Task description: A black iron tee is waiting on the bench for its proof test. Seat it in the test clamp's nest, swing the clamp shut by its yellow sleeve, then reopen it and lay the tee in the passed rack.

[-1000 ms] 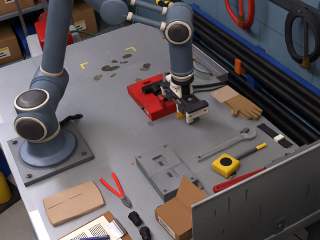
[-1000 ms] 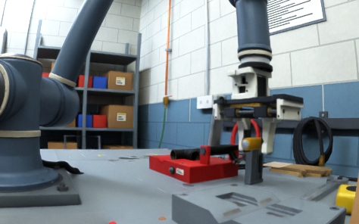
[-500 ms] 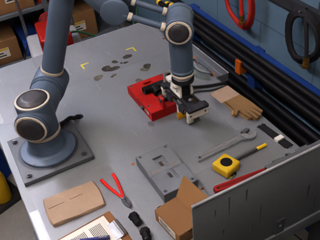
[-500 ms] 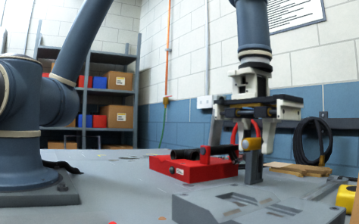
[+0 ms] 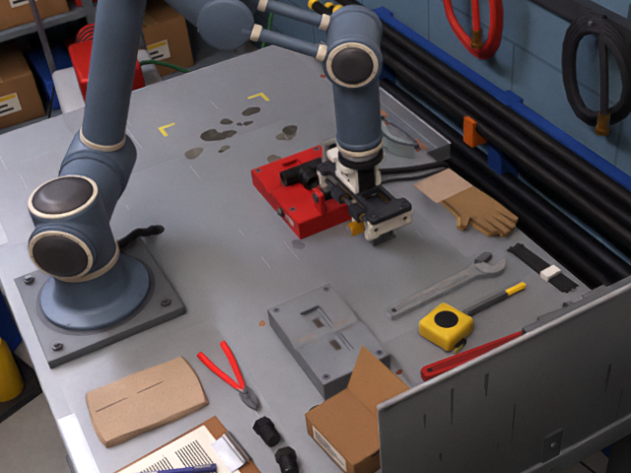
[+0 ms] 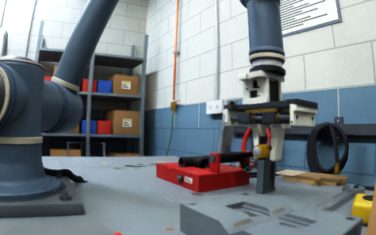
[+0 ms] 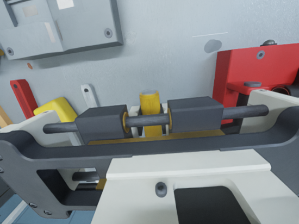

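Note:
The black iron tee (image 5: 299, 174) lies in the nest of the red test clamp (image 5: 297, 193) at mid-bench. The clamp's arm reaches out past the red base's edge and ends in the yellow sleeve (image 7: 150, 113). My gripper (image 7: 148, 119) is down at that end of the arm and is closed on the yellow sleeve (image 6: 261, 151). The grey passed rack (image 5: 326, 337) sits nearer the front of the bench, empty.
An open cardboard box (image 5: 351, 413) stands beside the rack at the front edge. A wrench (image 5: 448, 284), yellow tape measure (image 5: 446, 326), work glove (image 5: 471, 204) and red pliers (image 5: 230, 373) lie around. A raised grey panel borders the front right.

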